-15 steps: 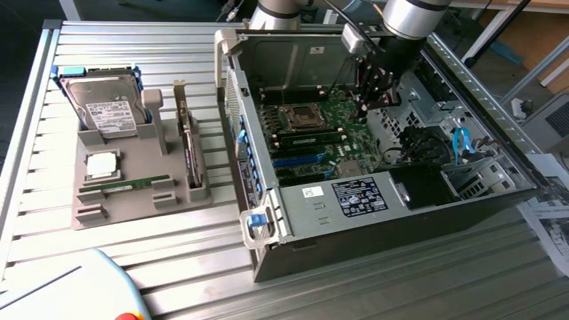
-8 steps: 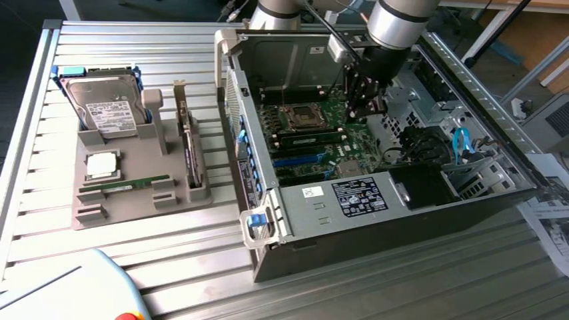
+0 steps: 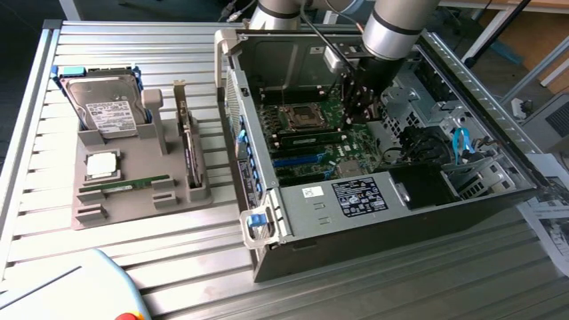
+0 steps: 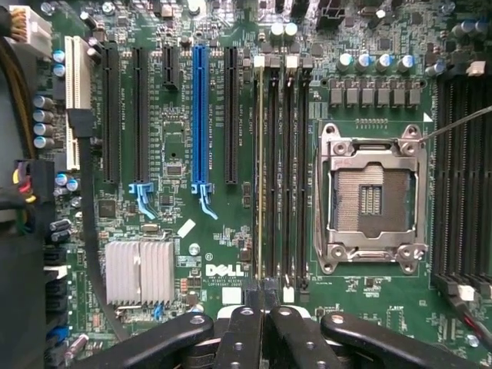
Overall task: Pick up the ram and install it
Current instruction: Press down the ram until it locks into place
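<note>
where white "dell" (image 4: 224,270) marks the motherboard (image 4: 184,254), the hand (image 4: 265,323) above.

On your slatted table (image 3: 36,120), open computer case (image 3: 374,220) toward the exterior view's right, parts holder (image 3: 133,200) beside it on the left, hard drive (image 3: 106,107) at the holder's far end, processor chip (image 3: 101,163) mid-holder, ram (image 3: 124,185) along its near edge, motherboard (image 4: 192,254) inside the case, arm (image 3: 396,27) reaching in above it.

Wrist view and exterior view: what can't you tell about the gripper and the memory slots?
- Exterior view: the gripper is partly hidden by the arm and the dark case, so any load is unseen.
- Wrist view: the gripper is cut off by the picture's edge.
- Wrist view: the memory slots are seen from above, so whether a stick is fully seated is unclear.
- Exterior view: the hard drive label is too small to read.
</note>
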Controlling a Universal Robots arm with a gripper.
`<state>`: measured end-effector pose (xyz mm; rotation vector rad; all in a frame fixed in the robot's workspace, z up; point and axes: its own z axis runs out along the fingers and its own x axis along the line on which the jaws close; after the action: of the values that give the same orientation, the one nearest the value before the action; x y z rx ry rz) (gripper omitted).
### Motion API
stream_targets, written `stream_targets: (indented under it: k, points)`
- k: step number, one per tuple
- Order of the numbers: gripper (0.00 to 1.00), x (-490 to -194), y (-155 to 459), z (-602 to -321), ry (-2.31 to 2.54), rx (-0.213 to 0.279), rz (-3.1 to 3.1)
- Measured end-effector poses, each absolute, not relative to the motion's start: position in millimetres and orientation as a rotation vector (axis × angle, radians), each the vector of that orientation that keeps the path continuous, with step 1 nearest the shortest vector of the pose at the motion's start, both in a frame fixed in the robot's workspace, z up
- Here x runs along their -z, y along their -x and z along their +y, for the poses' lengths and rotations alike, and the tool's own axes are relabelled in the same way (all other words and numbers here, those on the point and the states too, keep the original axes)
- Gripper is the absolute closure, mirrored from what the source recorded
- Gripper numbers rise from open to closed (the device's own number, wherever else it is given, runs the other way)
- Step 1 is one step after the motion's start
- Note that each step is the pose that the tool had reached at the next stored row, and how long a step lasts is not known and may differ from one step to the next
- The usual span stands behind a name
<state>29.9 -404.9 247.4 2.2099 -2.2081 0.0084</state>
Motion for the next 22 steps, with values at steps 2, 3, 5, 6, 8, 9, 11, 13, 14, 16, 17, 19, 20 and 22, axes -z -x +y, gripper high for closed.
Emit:
stream_targets:
  k: [2, 3, 5, 6, 8, 9, 11, 13, 14, 16, 17, 19, 20, 22]
  points:
    - [0.89, -244.1, -29.9, -404.9, -2.21, -0.008, -2.208]
    - [0.89, -242.1, -29.9, -404.9, -2.21, -0.008, -2.208]
    - [0.89, -236.5, -29.9, -404.9, -2.21, -0.008, -2.208]
    - [0.89, -234.4, -29.9, -404.9, -2.21, -0.008, -2.208]
    - [0.89, -229.2, -29.8, -405.1, -2.209, -0.009, -2.207]
    - [0.89, -227.9, -29.8, -405.1, -2.209, -0.009, -2.207]
    - [0.89, -228.4, -29.4, -404.9, -2.211, -0.009, -2.207]
    - [0.89, -232.4, -28.3, -404.6, -2.213, -0.008, -2.21]
    - [0.89, -236.3, -27.8, -404.8, -2.213, -0.011, -2.209]
    - [0.89, -243.4, -26.4, -404.9, -2.214, -0.015, -2.21]
    - [0.89, -245.9, -25.1, -404.9, -2.215, -0.017, -2.211]
    - [0.89, -247.3, -20.5, -404.9, -2.218, -0.018, -2.208]
    - [0.89, -247.4, -17.1, -404.9, -2.22, -0.018, -2.207]
    - [0.89, -247.2, -7.0, -404.8, -2.22, -0.018, -2.207]
